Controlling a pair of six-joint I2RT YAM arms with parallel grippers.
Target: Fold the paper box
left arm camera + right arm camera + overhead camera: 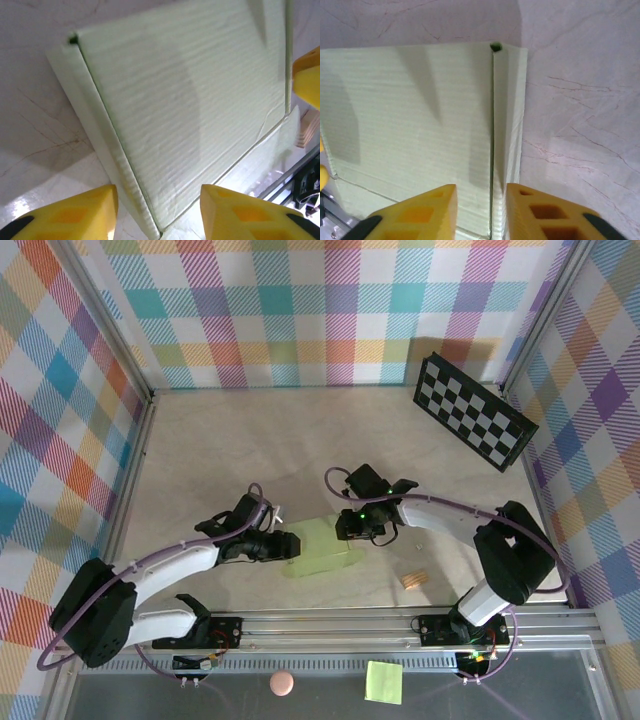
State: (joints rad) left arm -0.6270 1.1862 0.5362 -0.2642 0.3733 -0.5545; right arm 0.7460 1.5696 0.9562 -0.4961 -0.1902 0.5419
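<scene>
1. the pale marbled surface (250, 440) takes up the middle of the top view.
2. a black-and-white checkerboard (473, 410) lies tilted at upper right.
3. the paper box (318, 548), pale lime green and folded flat, lies on the surface at lower centre, between the two pincers.
4. the left pincer (285, 543) is at the box's left edge, released, its yellow fingers wide apart over a folded border (159, 215).
5. the right pincer (358, 530) is at the box's right edge, also released, its fingers straddling a narrow folded strip (481, 212).
6. a green sticky note (384, 682) sits bottom centre.
7. a small wooden block (412, 581) lies right of the box.
</scene>
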